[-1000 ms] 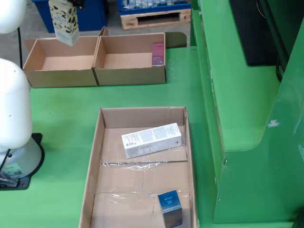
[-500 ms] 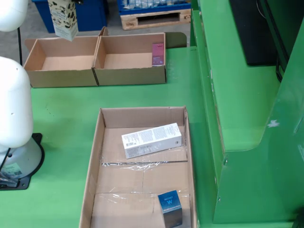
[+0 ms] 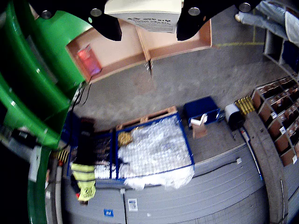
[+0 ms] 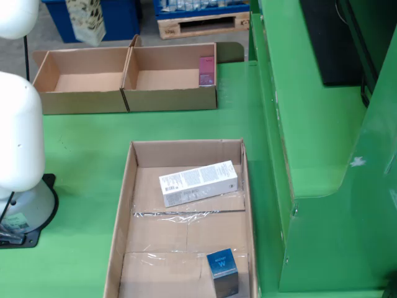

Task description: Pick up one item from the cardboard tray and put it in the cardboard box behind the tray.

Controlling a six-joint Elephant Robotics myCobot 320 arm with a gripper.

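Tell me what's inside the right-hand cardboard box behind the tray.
One pink item stands against the right wall of the right-hand box; the floor looks bare otherwise. The strip behind its near wall is hidden.

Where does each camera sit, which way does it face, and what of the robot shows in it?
View from above: fixed, high in front, looking down on the tray and two boxes; the white arm shows at left.
View riding on the tool: looks past the tool, which grips a carton, to the boxes and the warehouse floor.
Shared: the carton, both boxes, the pink item.
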